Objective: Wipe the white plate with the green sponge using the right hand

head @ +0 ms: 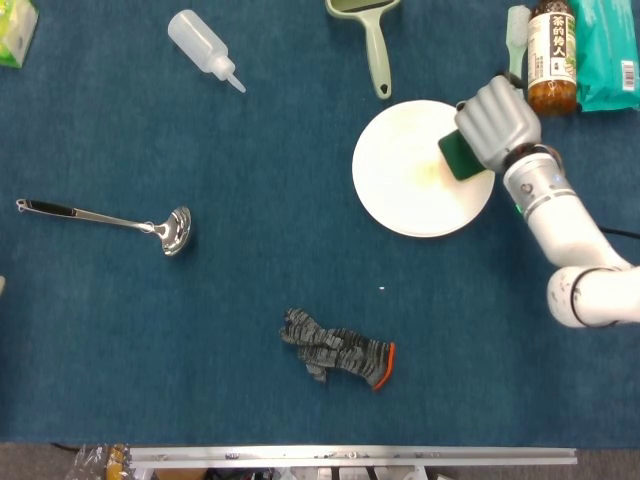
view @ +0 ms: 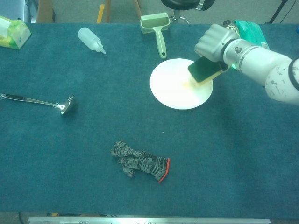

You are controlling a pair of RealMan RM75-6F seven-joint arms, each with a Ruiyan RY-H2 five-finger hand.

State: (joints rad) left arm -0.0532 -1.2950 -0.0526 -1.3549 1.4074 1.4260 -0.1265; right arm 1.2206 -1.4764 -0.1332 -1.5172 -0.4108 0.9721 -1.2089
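Note:
The white plate [head: 405,175] [view: 173,88] lies on the blue cloth at the right of the table, with a faint yellowish smear near its middle. My right hand [head: 498,122] [view: 214,43] grips the green sponge [head: 460,156] [view: 202,70] over the plate's right rim. In the chest view the sponge looks tilted, dark green face away from the plate; whether it touches the plate I cannot tell. My left hand shows in neither view.
A tea bottle [head: 551,55], a green packet [head: 605,50] and a pale brush [head: 515,50] stand just behind my right hand. A green dustpan [head: 372,30] lies behind the plate. A squeeze bottle [head: 202,45], a ladle [head: 110,220] and a grey glove [head: 335,350] lie further left.

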